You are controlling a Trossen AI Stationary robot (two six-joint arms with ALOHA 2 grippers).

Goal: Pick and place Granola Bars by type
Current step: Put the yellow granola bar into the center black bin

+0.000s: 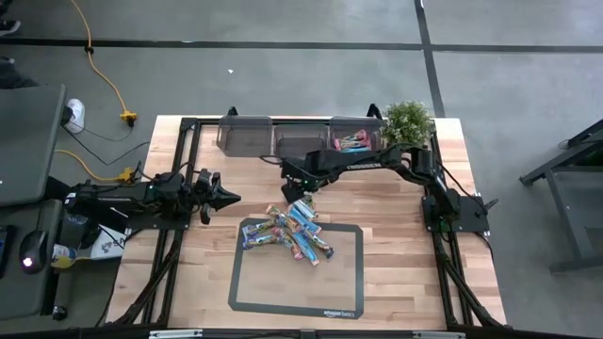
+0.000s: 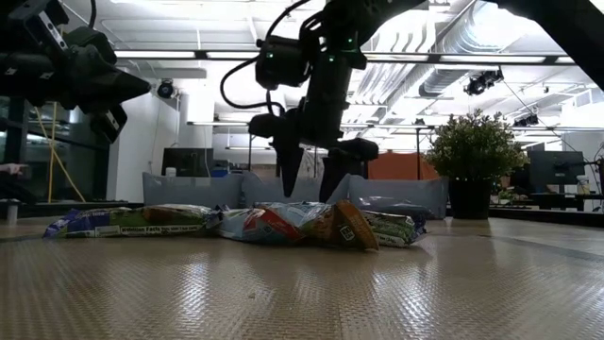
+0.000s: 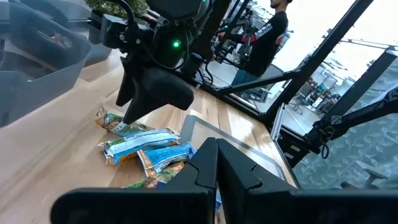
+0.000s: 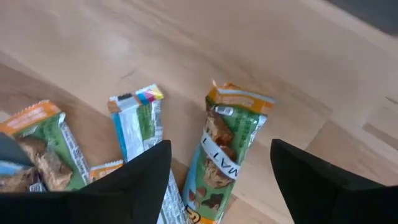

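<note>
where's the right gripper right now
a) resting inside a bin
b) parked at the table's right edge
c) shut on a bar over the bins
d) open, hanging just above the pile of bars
d: the right gripper hangs with its fingers spread apart just above the pile of granola bars, holding nothing.

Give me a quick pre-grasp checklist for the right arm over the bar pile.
1. Right gripper open: ok, fingers spread wide.
2. Nothing in the jaws: ok, gap is empty.
3. Target between the fingers: ok, a green bar with orange ends lies in the gap.
4. Target free of neighbours: cannot tell; a blue and white bar lies close beside it.
5. Left gripper out of the way: ok, shut, parked left of the pile.
6. Bins reachable: ok, at the table's far edge, one already holding bars.
</note>
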